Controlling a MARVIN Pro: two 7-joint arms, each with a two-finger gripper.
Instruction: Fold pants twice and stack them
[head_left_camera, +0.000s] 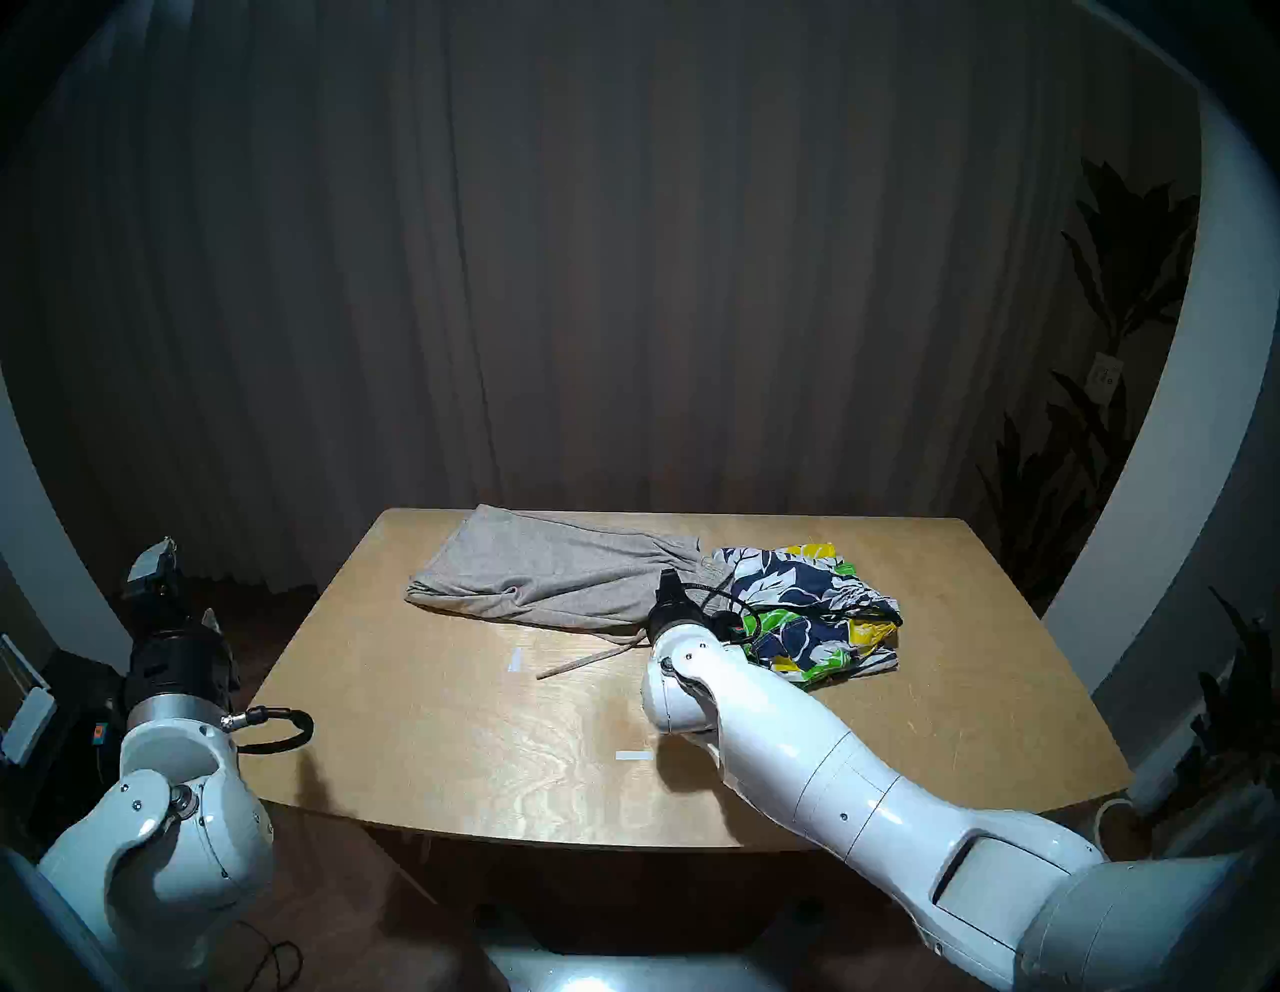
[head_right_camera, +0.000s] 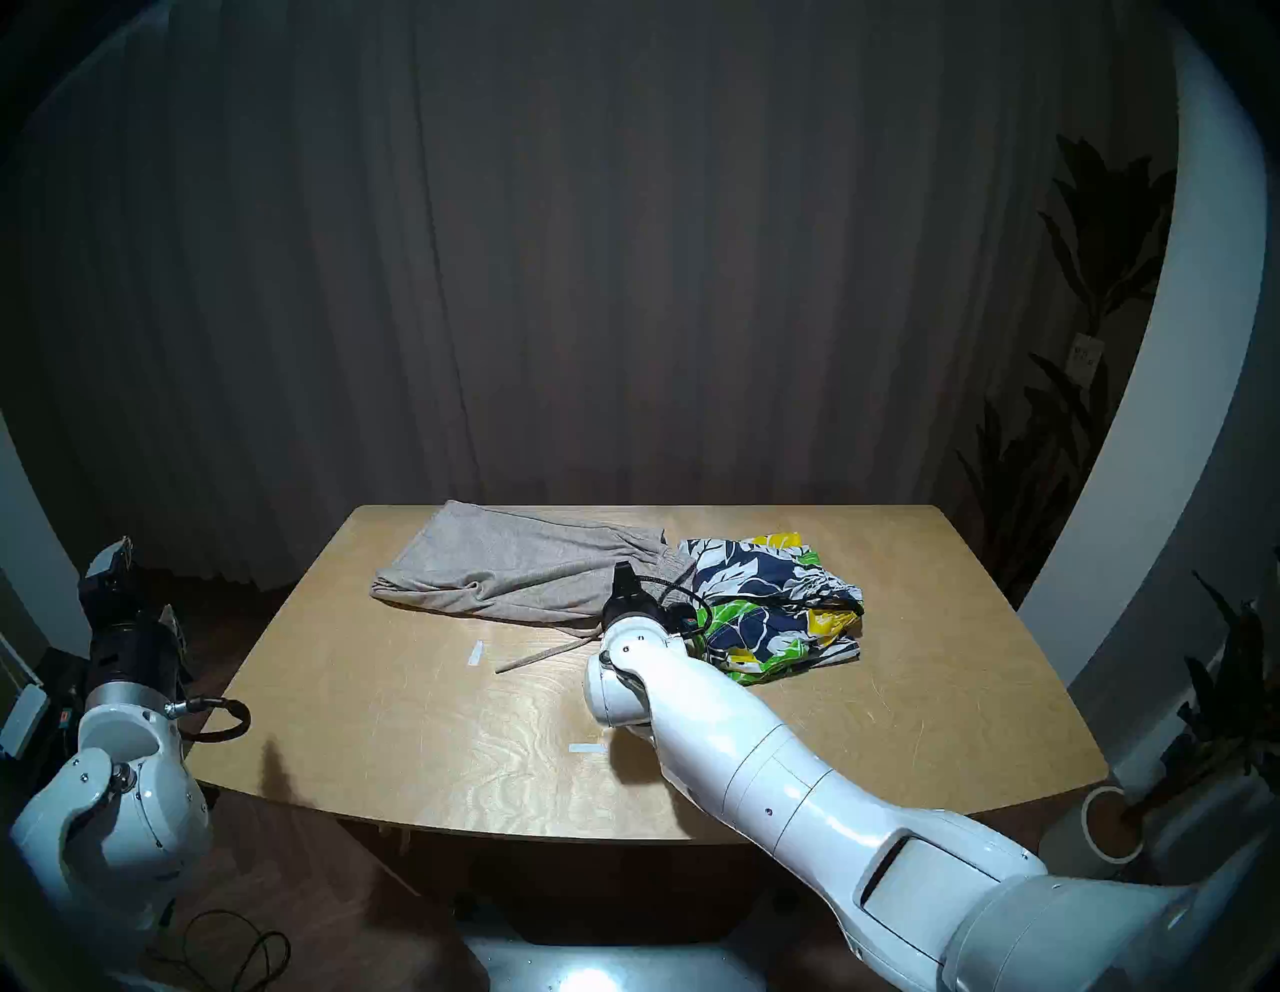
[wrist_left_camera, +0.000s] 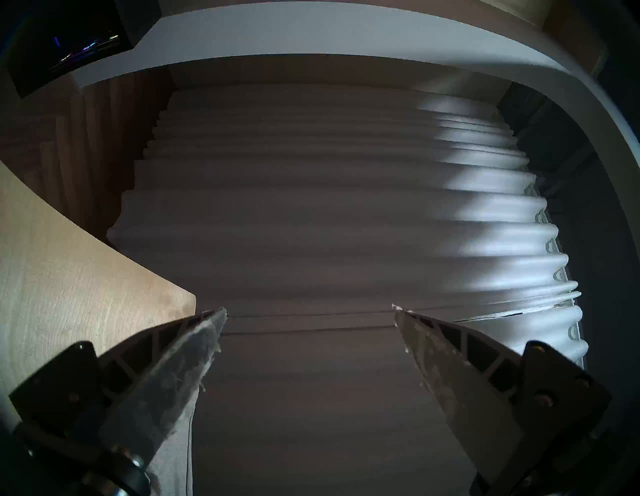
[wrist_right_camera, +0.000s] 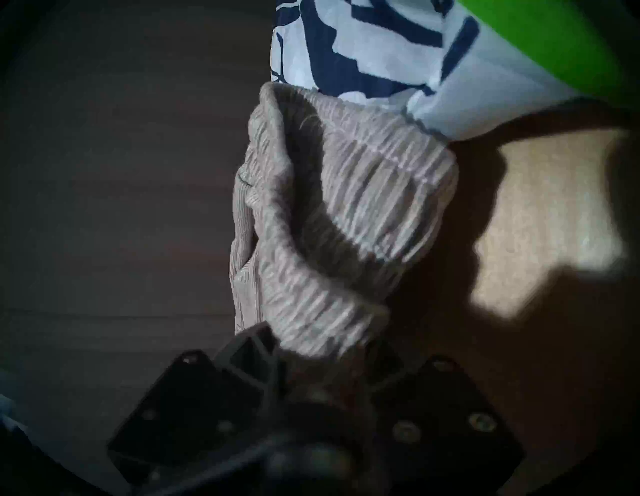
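Pants (head_left_camera: 547, 575) lay across the far tabletop (head_left_camera: 429, 693), long axis left to right, waistband touching the floral shorts (head_left_camera: 803, 609). Your right tool (wrist_right_camera: 311, 350) was pinched shut on that waistband, at the near right end. Your left tool (wrist_left_camera: 308, 311) hung wide open off the tabletop, gripping nothing.
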